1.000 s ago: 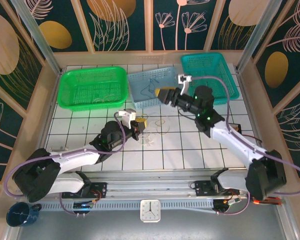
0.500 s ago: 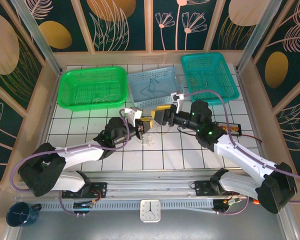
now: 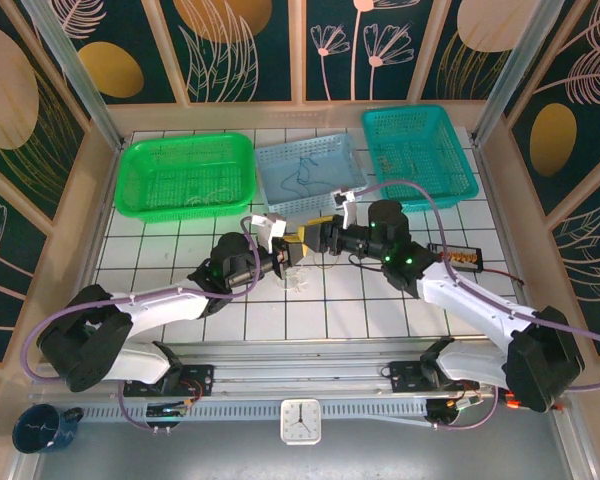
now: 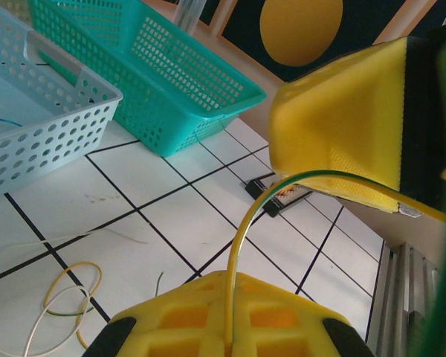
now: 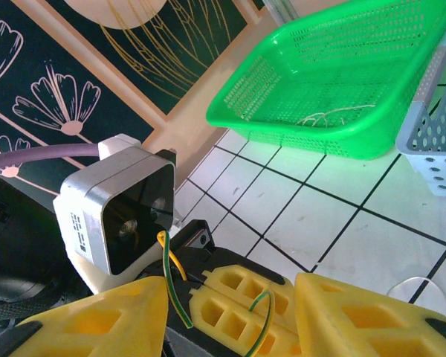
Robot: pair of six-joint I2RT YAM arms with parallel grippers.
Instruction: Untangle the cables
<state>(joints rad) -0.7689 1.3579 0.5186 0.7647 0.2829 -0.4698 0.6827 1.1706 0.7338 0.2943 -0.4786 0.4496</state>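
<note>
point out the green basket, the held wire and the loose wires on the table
green basket (image 3: 170,170): top view, on its bare mesh floor
held wire (image 4: 236,253): left wrist view, on its rising yellow stretch
loose wires (image 4: 78,265): left wrist view, top of the yellow loop

Robot lab test cell. Landmark: white gridded table (image 3: 360,300). Left arm (image 3: 150,310) and right arm (image 3: 470,300) are bolted to an aluminium rail (image 3: 300,375) along its near edge, with a clock (image 3: 300,421) just in front. Aluminium posts (image 3: 72,70) and printed floral panels (image 3: 240,50) enclose it. Plastic sorting baskets (image 3: 187,139) line its far edge.
</note>
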